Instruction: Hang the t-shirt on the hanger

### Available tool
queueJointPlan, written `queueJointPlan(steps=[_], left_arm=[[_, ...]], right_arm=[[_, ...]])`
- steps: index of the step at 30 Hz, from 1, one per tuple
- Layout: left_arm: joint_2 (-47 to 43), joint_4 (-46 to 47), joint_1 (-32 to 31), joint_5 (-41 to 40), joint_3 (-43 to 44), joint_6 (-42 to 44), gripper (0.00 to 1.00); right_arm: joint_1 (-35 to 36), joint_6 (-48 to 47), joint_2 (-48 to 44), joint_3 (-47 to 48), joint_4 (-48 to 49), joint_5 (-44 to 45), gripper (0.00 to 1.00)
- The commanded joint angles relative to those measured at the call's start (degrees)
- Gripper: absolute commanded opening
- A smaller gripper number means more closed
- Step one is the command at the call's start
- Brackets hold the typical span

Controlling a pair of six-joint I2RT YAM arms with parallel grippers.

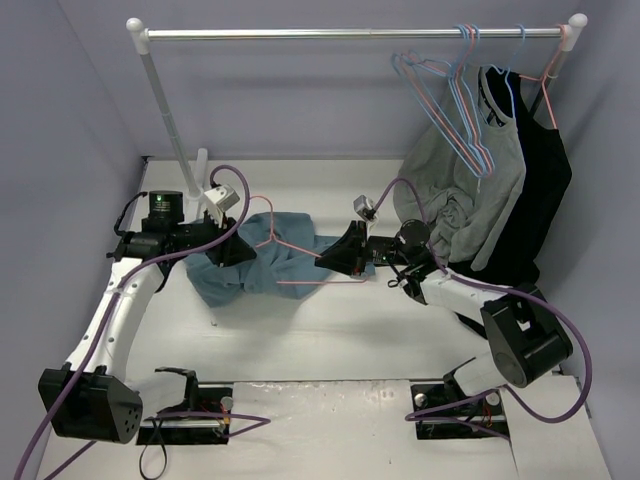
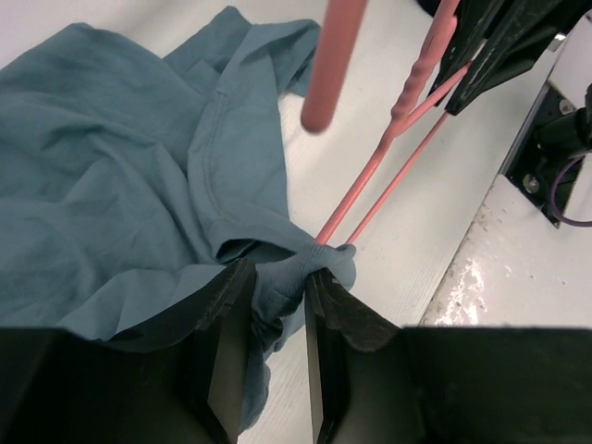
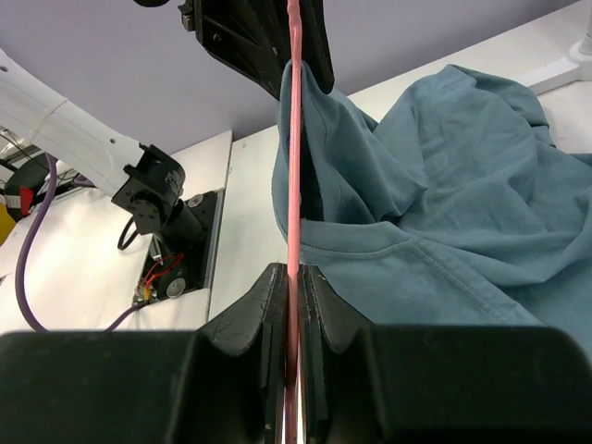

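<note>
L gripper (image 1: 232,250) is clenched on a bunched fold of the teal t-shirt (image 1: 262,268). In the L wrist view the fabric is pinched between both fingers (image 2: 227,305), and the jaws stand only as far apart as the wad of cloth.

R gripper (image 1: 325,262) is clamped tight on the salmon-pink wire hanger (image 1: 296,247). In the R wrist view the wire (image 3: 294,185) runs straight up out of the shut fingers (image 3: 264,305) with no gap showing.

The t-shirt lies crumpled on the white table (image 1: 330,330), btwn the two grippers, w/ most of it toward the L side. The part at the L gripper is lifted into a small peak and the rest is bunched in folds. A seamed edge, prob. the collar or hem, curves across the cloth in the R wrist view (image 3: 435,185).

The hanger sits over the shirt, hook pointing toward the back of the table and its R end in the R gripper. In the L wrist view two pink wires (image 2: 370,185) run down and disappear into the cloth (image 2: 111,166) right at the pinched fold. Can't tell how far the wire goes inside. The hook tip is a blurred pink rod close to that cam.

The grippers face each other, near but apart. Each shows at the top of the other's wrist view: L gripper (image 3: 259,37), R gripper (image 2: 490,46).

At the back, a rail (image 1: 350,33) carries light-blue wire hangers (image 1: 462,100), a grey shirt (image 1: 450,190) and a black garment (image 1: 535,170) at its R end, well apart from the t-shirt.
</note>
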Motion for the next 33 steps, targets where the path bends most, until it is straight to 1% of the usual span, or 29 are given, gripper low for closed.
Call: queueJointPlan(steps=[1,8,15,16,18,19,20,21,22,23,24,25,26,27,28,30,31,32,33], left_arm=[[-0.38,3.23,-0.62,6.96,3.53,-3.36,0.27],[0.32,3.14,-0.62,8.01,3.88,-3.98,0.3],[0.85,4.11,-0.79,9.15,3.88,-5.38,0.31],[1.02,4.11,-0.7,9.16,4.06,-5.47,0.29],[1.11,3.76,-0.79,8.89,4.32,-5.21,0.22],[1.02,3.15,-0.79,8.02,4.41,-5.12,0.18],[0.94,2.97,-0.7,7.4,4.58,-4.77,0.1],[0.76,2.62,-0.7,6.79,4.5,-4.51,0.05],[0.24,2.18,-0.79,5.91,4.5,-4.42,0.0],[-0.12,2.09,-0.7,3.9,4.32,-4.33,0.0],[-1.16,2.09,-0.7,3.19,4.06,-4.33,0.0],[-1.78,2.26,-0.79,2.48,3.8,-4.33,0.0],[-2.57,2.35,-0.7,0.3,3.1,-4.24,0.0],[-4.15,2.44,-0.79,-0.42,2.74,-4.15,0.0],[-5.12,2.35,-0.79,-1.38,2.3,-3.98,0.0],[-8.19,3.05,-0.7,-3.5,0.47,-3.63,0.0],[-9.34,3.4,-0.7,-4.28,-0.24,-3.71,0.0],[-10.39,3.93,-0.7,-5.77,-1.12,-3.89,0.0],[-12.23,4.37,-0.7,-6.39,-2.43,-3.98,0.0]], right_arm=[[0.91,-0.49,-3.39,4.51,9.78,-0.76,0.0],[1.08,-0.57,-2.78,5.3,9.6,-0.93,0.0],[2.14,-0.84,-1.11,6.7,9.08,-1.11,0.0],[2.23,-1.1,-0.93,6.79,8.55,-1.11,0.0],[2.23,-1.71,-0.84,6.88,7.59,-0.76,0.01],[2.23,-3.37,-1.02,6.97,4.88,-0.41,0.02],[2.23,-4.34,-1.54,7.23,3.12,0.03,0.09],[2.23,-5.31,-1.89,7.49,1.1,1.42,0.15],[2.23,-7.67,-2.16,7.84,-3.1,2.05,0.21],[2.14,-8.91,-2.86,8.72,-5.23,2.58,0.35],[2.14,-11.71,-3.21,9.25,-10.21,4.41,0.39],[2.05,-13.3,-3.56,9.77,-12.78,5.3,0.43],[1.79,-14.54,-4.44,10.65,-14.98,6.44,0.51],[1.44,-16.72,-4.97,11.18,-19.1,8.97,0.53],[1.09,-17.7,-5.41,11.53,-21.05,9.69,0.54],[-0.57,-19.46,-6.9,13.11,-25.61,11.36,0.61],[-1.11,-20.43,-7.69,13.9,-27.64,12.5,0.65],[-1.63,-21.31,-8.05,14.78,-29.58,13.21,0.67],[-2.34,-23.49,-8.4,16.88,-34.12,14.35,0.68]])
